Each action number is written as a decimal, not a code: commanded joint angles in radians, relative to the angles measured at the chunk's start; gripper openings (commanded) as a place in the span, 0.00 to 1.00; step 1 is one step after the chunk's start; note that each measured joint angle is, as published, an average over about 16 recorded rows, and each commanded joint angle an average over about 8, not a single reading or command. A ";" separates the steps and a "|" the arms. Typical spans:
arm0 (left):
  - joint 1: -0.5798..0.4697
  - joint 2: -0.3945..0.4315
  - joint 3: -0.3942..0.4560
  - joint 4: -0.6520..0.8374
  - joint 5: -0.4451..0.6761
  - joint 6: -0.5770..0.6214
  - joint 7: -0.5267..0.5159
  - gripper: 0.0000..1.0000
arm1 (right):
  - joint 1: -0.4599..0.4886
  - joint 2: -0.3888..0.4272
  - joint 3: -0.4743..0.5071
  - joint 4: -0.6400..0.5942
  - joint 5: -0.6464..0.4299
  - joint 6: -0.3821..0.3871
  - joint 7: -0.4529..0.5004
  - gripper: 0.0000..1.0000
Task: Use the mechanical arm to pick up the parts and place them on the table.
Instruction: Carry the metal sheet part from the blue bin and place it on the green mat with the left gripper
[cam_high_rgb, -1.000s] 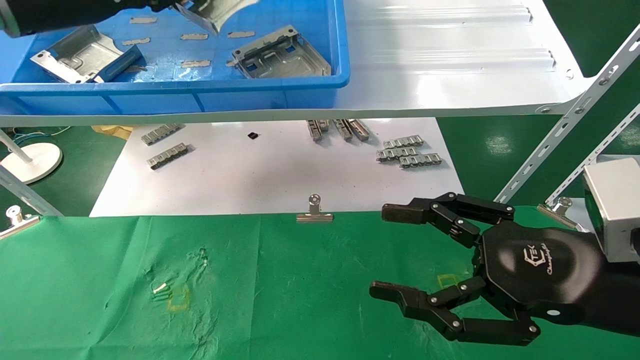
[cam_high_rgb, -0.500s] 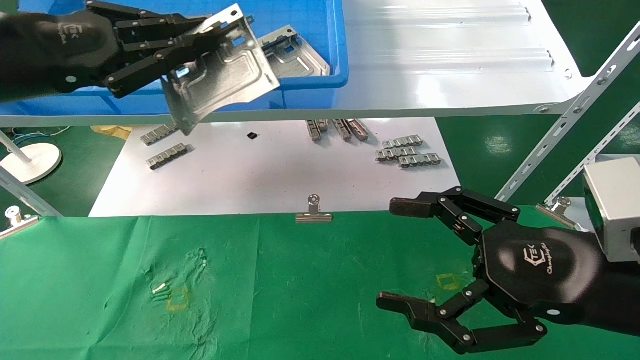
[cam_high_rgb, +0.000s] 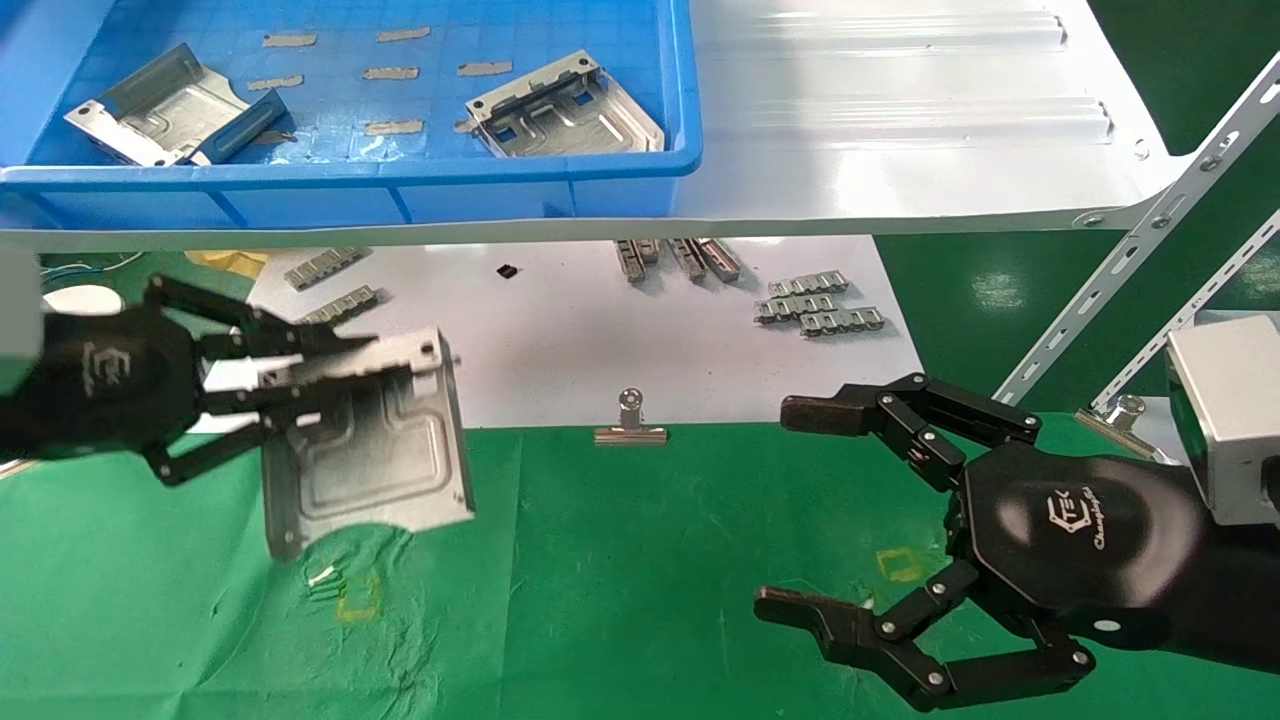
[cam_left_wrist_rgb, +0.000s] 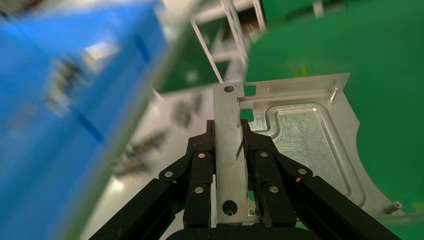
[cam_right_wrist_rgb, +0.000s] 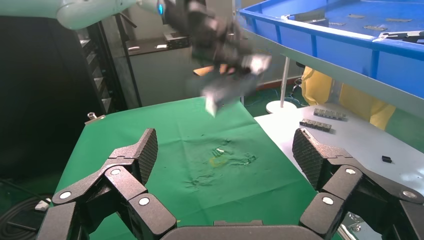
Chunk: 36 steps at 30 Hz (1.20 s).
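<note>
Wrinkled green cloth covers the table (cam_high_rgb: 640, 600); above its far left edge a shiny stamped metal plate (cam_high_rgb: 375, 455) with embossed channel hangs, pinched along one edge by the left hand (cam_high_rgb: 265, 385). Right hand (cam_high_rgb: 880, 520) hovers spread, holding nothing.

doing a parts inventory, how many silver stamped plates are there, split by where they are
Flat shiny silver stamped plates in the blue plastic tray: 2 (one at its left, one at its right)
Same plate held by the black left robot hand above the green cloth table: 1
On the table: 0
Total: 3
</note>
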 joint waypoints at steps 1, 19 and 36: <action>0.027 -0.021 0.036 -0.017 0.014 -0.003 0.038 0.00 | 0.000 0.000 0.000 0.000 0.000 0.000 0.000 1.00; 0.007 0.093 0.187 0.312 0.176 -0.027 0.368 0.68 | 0.000 0.000 0.000 0.000 0.000 0.000 0.000 1.00; -0.035 0.157 0.201 0.516 0.183 -0.019 0.467 1.00 | 0.000 0.000 0.000 0.000 0.000 0.000 0.000 1.00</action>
